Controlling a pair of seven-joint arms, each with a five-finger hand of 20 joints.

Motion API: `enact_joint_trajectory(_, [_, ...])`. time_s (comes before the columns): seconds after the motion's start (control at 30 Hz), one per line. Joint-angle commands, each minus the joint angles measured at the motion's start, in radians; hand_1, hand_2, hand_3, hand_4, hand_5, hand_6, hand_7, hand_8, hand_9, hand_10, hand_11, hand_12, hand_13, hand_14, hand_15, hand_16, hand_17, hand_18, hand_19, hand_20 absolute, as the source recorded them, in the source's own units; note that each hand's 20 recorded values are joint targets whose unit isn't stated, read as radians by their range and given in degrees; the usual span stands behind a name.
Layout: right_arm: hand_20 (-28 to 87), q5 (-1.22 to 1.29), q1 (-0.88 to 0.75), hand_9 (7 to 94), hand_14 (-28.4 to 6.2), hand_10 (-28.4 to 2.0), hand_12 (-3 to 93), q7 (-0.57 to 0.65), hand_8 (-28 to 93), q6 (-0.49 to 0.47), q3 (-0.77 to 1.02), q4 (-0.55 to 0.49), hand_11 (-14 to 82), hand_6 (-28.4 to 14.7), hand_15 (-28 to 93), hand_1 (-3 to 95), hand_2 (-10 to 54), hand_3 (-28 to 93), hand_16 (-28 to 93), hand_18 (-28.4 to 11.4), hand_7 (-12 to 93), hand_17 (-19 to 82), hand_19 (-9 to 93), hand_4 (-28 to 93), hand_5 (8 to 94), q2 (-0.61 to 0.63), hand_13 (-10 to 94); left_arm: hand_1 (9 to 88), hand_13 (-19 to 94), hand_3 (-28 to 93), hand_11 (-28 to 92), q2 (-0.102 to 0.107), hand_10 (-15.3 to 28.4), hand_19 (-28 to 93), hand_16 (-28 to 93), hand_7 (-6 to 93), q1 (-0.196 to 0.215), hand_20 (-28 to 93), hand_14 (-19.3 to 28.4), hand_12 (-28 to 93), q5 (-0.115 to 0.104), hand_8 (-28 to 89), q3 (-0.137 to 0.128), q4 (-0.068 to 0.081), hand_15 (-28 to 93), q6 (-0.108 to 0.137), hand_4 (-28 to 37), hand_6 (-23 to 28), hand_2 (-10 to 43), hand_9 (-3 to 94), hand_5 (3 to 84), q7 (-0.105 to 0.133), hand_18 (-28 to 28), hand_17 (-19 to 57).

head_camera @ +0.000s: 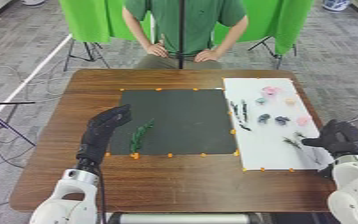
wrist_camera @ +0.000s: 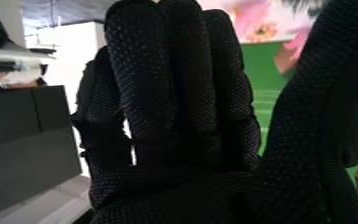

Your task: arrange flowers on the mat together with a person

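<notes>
Flowers (head_camera: 270,91) lie on the white mat (head_camera: 257,159), right hand (head_camera: 342,136) straight-fingered, left hand (head_camera: 110,120) seemingly so too.

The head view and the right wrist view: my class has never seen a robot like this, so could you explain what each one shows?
The robot has two white arms ending in black-gloved hands. The head view looks forward and down from its head. The other picture comes from a camera on its right wrist, looking along the straight fingers of the right hand. On the wooden table lie a dark mat with a green sprig, and a white board with pink flowers and other small flowers and stems. The left hand is near the dark mat's left edge. Neither hand appears to hold anything.
</notes>
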Motion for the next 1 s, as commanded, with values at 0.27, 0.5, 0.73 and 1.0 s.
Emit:
enact_joint_trajectory(0.27, [44,-0.029,-0.008,88.3,-8.4,-10.5,21.0,0.036,3,0.055,-0.045,0.025,21.6,2.0,46,56.9,-9.5,41,28,-21.0,17,35,72,-26,82.1,-0.022,81,32.3,32,59,17,-0.009,13.0,5,3,16.3,0.024,16,16.5,14,-0.027,-6,0.0,-0.009,21,0.027,-17.0,4.5,-4.1,43.2,47.0,-0.026,10.9,1.1])
enact_joint_trajectory(0.5, [44,-0.023,-0.016,93.2,-7.9,-8.8,29.5,0.045,6,0.104,-0.053,0.021,17.3,3.2,48,86.1,-9.5,-28,29,-20.5,18,36,71,31,87.2,-0.027,84,31.7,32,60,17,-0.012,13.2,5,3,16.3,0.022,16,16.6,14,-0.031,-6,0.001,-0.007,21,0.023,-17.3,4.7,-3.7,43.2,47.0,-0.038,10.9,1.1])
enact_joint_trajectory(0.73, [44,0.021,-0.014,93.7,-7.7,-8.5,29.2,0.055,7,0.146,-0.041,-0.062,20.3,3.3,50,86.5,-9.5,-28,30,-20.6,18,36,72,34,88.2,-0.052,85,31.4,32,60,17,-0.014,13.3,5,3,16.1,0.025,16,16.8,14,-0.031,-5,-0.004,-0.009,22,0.025,-17.3,4.8,-3.3,43.2,47.1,-0.037,11.0,1.0])
enact_joint_trajectory(1.0, [44,0.002,0.106,93.7,-8.0,-9.1,28.7,0.066,8,0.228,-0.197,-0.193,21.6,2.9,51,86.9,-9.5,-28,30,-20.8,18,36,73,37,89.1,-0.156,85,31.3,32,60,17,-0.017,13.3,5,3,16.0,0.043,16,16.7,14,-0.036,-5,-0.03,-0.011,22,0.031,-17.4,4.8,-3.2,43.2,47.0,-0.044,11.1,0.9])
